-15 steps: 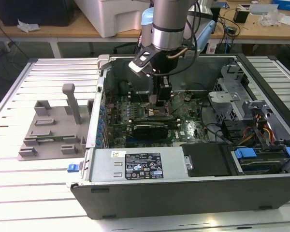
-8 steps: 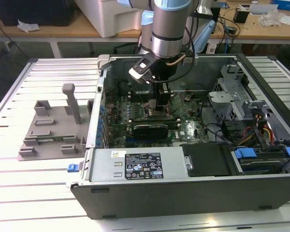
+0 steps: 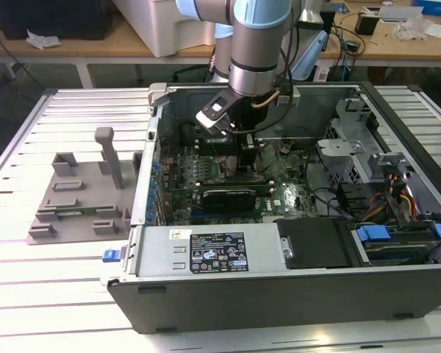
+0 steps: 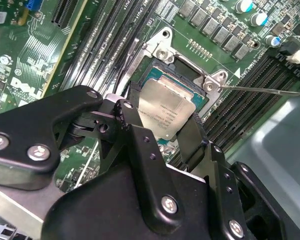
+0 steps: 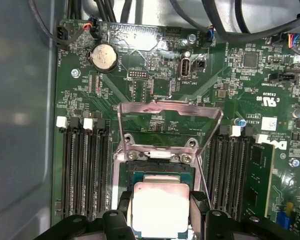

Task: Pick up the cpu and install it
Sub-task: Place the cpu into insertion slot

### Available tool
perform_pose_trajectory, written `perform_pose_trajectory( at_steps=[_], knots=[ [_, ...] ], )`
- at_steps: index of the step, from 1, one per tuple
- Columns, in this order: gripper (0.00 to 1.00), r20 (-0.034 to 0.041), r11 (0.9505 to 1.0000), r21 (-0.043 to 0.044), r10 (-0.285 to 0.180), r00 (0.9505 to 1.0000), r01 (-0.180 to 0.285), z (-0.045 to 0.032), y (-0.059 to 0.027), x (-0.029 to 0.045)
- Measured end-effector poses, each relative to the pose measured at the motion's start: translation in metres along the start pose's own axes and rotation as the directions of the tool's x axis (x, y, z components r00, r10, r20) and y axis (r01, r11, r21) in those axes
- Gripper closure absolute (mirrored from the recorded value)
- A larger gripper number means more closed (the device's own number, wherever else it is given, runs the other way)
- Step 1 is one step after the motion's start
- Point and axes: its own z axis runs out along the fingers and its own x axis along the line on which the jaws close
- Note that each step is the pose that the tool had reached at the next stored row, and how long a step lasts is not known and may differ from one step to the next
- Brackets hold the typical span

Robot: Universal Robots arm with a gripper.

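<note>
The cpu [image 4: 167,107], a flat square chip with a shiny silver top, sits between my two black fingers [image 4: 127,120] just over the open socket [image 4: 162,75] on the green motherboard. My gripper [image 4: 162,120] is shut on the cpu, one finger against each of two opposite edges. In the first wrist view the cpu [image 5: 160,210] covers most of the socket [image 5: 157,170], and the metal load plate [image 5: 170,122] stands raised behind it. In the exterior view my gripper [image 3: 248,151] reaches down into the open computer case [image 3: 279,287].
Memory slots [image 5: 85,170] run along both sides of the socket. A thin retention lever [image 4: 270,90] sticks out beside it. A long black card [image 3: 231,197], cables and a drive cage [image 3: 353,151] crowd the case. A grey fixture [image 3: 81,198] lies at the exterior view's left.
</note>
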Motion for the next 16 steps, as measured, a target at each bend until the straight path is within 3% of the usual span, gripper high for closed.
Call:
perform_pose_trajectory(
  at_steps=[16],
  knots=[
    [0.45,-0.0006,1.0,0.0003,0.01,1.0,-0.01,0.0114,0.0018,0.0024]
  ],
)
